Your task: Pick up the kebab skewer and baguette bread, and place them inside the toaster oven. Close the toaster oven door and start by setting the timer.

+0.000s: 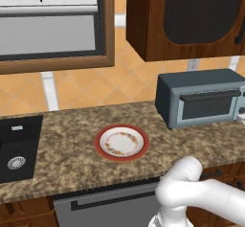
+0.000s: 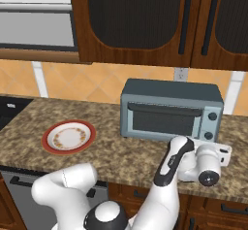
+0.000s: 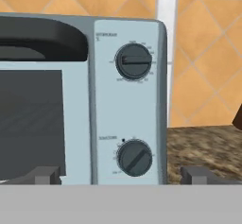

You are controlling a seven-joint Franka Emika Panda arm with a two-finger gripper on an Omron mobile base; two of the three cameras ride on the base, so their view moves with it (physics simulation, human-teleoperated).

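The blue-grey toaster oven (image 1: 201, 99) (image 2: 172, 108) stands on the counter by the back wall. The toaster oven door (image 2: 164, 119) (image 3: 33, 119) is up and shut, with its dark bar handle (image 3: 42, 36) across the top. My gripper (image 2: 213, 149) (image 3: 122, 176) hovers just in front of the oven's right end and is open wide, with nothing between its fingers. It faces the control panel (image 3: 130, 100), which carries an upper dial (image 3: 134, 61) and a lower dial (image 3: 135, 158). The kebab skewer and baguette bread are out of view.
A red-rimmed plate (image 1: 121, 142) (image 2: 69, 136) lies bare on the granite counter (image 1: 72, 125), left of the oven. A black sink (image 1: 16, 149) sits at the far left. Dark wood cabinets (image 2: 145, 20) hang above the oven. Bare counter shows to the oven's right (image 3: 203, 147).
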